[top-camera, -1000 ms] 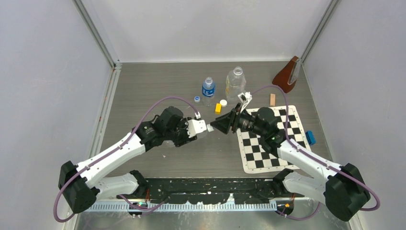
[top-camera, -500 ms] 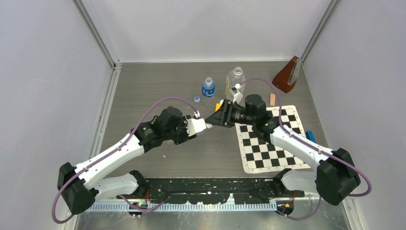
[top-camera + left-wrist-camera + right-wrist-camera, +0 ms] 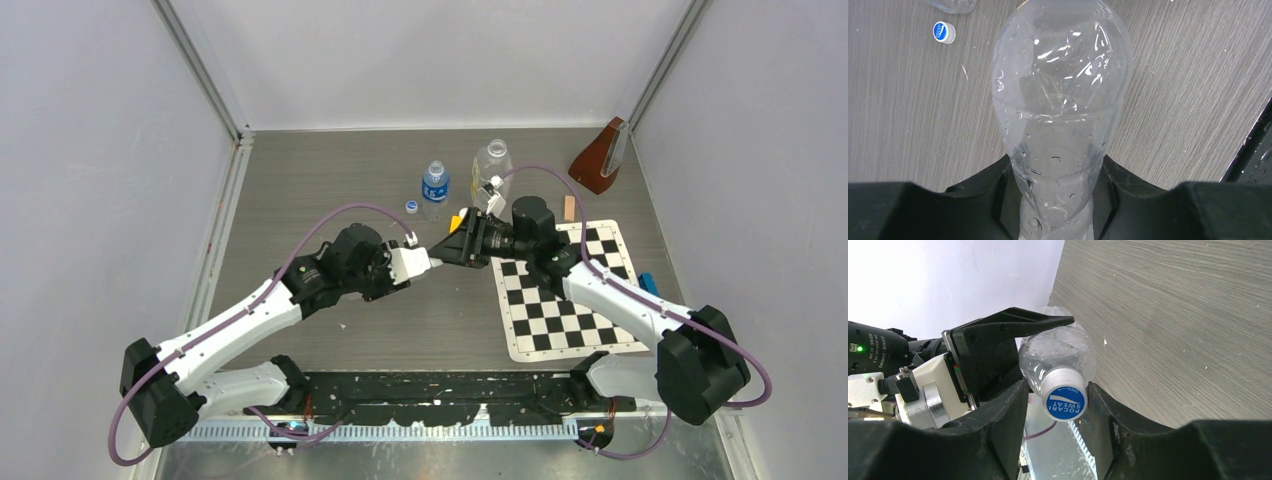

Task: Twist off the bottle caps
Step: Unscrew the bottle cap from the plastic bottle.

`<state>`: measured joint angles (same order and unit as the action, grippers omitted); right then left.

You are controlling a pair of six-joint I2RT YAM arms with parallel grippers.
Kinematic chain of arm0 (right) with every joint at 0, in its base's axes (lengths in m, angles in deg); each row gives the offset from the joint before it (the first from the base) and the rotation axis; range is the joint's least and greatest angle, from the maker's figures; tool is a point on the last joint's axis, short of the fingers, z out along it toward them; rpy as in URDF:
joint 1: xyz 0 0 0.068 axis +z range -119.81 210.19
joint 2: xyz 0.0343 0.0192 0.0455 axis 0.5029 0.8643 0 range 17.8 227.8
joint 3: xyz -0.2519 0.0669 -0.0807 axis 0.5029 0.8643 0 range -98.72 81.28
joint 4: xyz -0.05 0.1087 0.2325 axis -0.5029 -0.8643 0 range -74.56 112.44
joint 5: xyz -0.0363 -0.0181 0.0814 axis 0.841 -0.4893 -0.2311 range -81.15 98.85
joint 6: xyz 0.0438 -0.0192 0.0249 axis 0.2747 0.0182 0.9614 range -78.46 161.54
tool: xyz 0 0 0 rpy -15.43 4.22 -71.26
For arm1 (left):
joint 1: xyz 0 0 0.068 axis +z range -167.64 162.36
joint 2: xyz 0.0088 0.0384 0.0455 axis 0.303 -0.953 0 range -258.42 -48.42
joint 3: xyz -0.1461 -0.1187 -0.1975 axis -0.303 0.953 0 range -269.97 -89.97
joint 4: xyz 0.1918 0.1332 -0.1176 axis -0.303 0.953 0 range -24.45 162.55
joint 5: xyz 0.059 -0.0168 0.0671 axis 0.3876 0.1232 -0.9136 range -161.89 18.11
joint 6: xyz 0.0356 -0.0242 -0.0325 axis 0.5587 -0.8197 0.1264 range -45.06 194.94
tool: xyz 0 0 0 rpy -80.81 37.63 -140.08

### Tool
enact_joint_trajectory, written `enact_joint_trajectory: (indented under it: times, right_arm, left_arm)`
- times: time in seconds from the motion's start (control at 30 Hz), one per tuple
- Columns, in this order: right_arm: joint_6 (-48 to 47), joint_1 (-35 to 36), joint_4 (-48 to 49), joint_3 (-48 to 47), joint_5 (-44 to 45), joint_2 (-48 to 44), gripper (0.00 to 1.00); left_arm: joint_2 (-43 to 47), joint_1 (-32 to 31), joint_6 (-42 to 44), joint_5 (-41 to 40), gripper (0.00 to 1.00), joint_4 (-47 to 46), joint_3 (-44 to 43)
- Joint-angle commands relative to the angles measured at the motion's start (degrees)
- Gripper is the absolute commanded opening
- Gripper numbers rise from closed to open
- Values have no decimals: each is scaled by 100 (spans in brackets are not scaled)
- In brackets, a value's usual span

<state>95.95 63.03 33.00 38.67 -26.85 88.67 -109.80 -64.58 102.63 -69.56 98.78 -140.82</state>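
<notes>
The left gripper (image 3: 1055,185) has its jaws clenched on the body of the slim clear bottle (image 3: 1063,95). It holds the bottle above the surface (image 3: 330,180) in the middle of the workspace, cap end toward the right arm. The right gripper (image 3: 1058,392) is at that end, with its jaws standing on either side of the bottle's cap (image 3: 1064,400), which is white with a blue top and sits on the neck. The jaws are very close to the cap, but I cannot tell whether they press it.

Farther back stand 2 more bottles, the blue-labelled bottle (image 3: 434,187) and the wider bottle (image 3: 492,165). 1 loose cap (image 3: 411,207) lies just left of the blue-labelled one. A yellow block (image 3: 456,222) lies beside the right gripper. The checkered mat (image 3: 565,300) lies under the right arm.
</notes>
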Motion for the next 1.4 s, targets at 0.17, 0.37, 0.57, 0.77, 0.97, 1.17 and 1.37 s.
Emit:
enact_joint_trajectory:
  times: [0.17,0.37,0.57,0.77,0.97,1.17,1.37]
  right_arm:
    - [-8,-100,184,22,-405,-171,40]
    - [-55,-102,391,96,-684,-171,32]
    - [-360,-98,1630,485,-1015,-312,2]
    - [-1156,-88,2850,1036,-1045,-623,0]
    - [-2695,-77,2868,1170,-1207,-861,0]
    - [-4000,-61,2245,1020,-1569,-967,0]
    - [-6368,27,961,891,-1808,-1344,0]
  left_arm:
    - [29,-35,56,-53,0,-212,7]
    - [19,-44,60,-35,0,-212,5]
    - [1,-44,37,51,0,-221,-4]
    - [126,-52,11,625,0,-279,4]
    - [273,-48,-71,1514,0,-372,39]
    - [297,-51,-112,1958,0,-311,8]
    - [293,-48,-97,2559,0,-150,-67]
